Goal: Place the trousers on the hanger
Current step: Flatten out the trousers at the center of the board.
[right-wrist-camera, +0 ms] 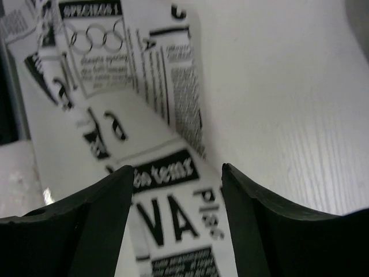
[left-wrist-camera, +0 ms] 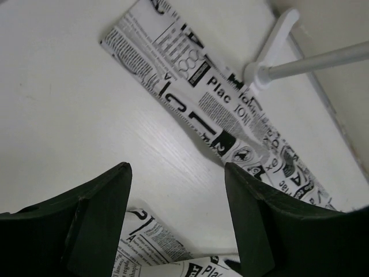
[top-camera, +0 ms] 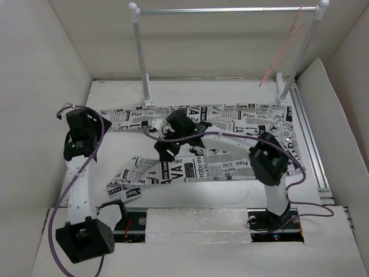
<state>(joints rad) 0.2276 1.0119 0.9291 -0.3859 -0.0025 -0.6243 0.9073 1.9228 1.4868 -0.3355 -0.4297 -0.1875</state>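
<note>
At the left side of the table, the left hand (left-wrist-camera: 176,168) stands open with nothing between its fingers; it hangs over bare tabletop (top-camera: 115,95) in the gap between the two legs of the trousers (top-camera: 230,161). The right hand (right-wrist-camera: 176,167), reached across toward the left, is also open and empty, with printed fabric directly beneath it. The trousers lie flat on the tabletop. The legs are spread in a V that opens toward the left and joins at the right side, and the far leg runs along the feet of the rack (top-camera: 230,10). The step in hand is judged to be the taking of a fresh grip on the fabric. Lower each hand until one finger slides under the cloth, and close on all layers of a leg rather than on the top ply alone. Set the two grips well apart so that the cloth hangs level when lifted. Gather the legs together before lifting. The hanger (top-camera: 282,49) hangs tilted at the right end of the rack crossbar, at the far side and well apart from both hands. Being thin, it will probably swing on contact, so feed the fabric over it slowly. No bin, box or tray appears in any view; the rack carries only the hanger.
</note>
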